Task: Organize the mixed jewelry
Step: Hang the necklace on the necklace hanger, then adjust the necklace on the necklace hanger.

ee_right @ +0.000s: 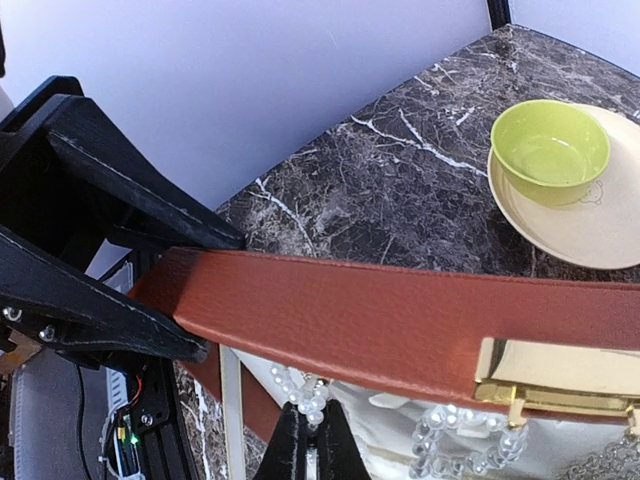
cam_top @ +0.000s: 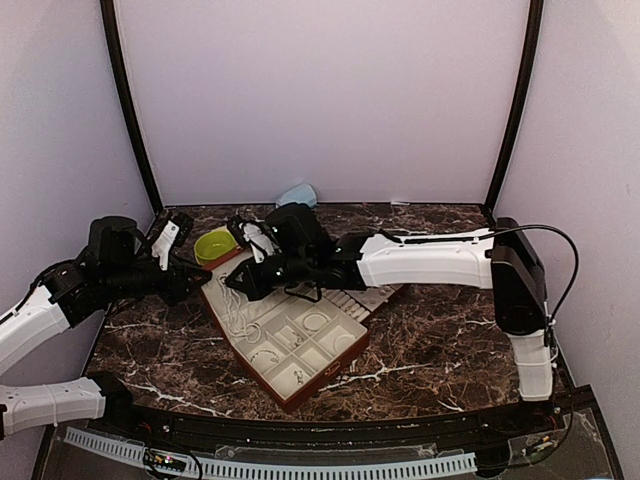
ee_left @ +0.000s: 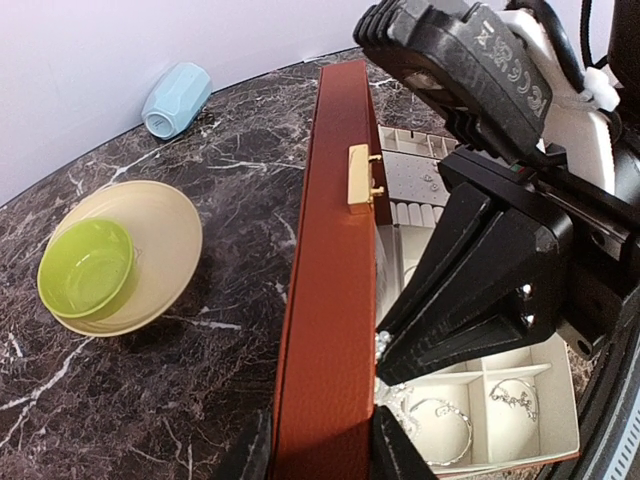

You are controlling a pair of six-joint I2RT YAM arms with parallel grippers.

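Observation:
The reddish-brown case (cam_top: 300, 352) lies open at the table's middle, with its lid (ee_left: 325, 300) propped up on edge. My left gripper (ee_left: 318, 450) straddles the lid's rim, one finger on each side, pressed against it. My right gripper (ee_right: 313, 420) reaches inside behind the lid, shut on a pearl-like bead strand (ee_right: 300, 388); more beads (ee_right: 450, 432) hang below the gold clasp (ee_right: 550, 375). Thin bangles (ee_left: 440, 430) lie in the cream compartments. In the top view the left gripper (cam_top: 195, 283) and the right gripper (cam_top: 240, 285) meet at the lid.
A green bowl (ee_left: 85, 265) sits on a cream plate (ee_left: 165, 235) just left of the case. A pale blue rounded object (ee_left: 177, 98) lies by the back wall. The right arm (cam_top: 420, 258) stretches across the table over the case.

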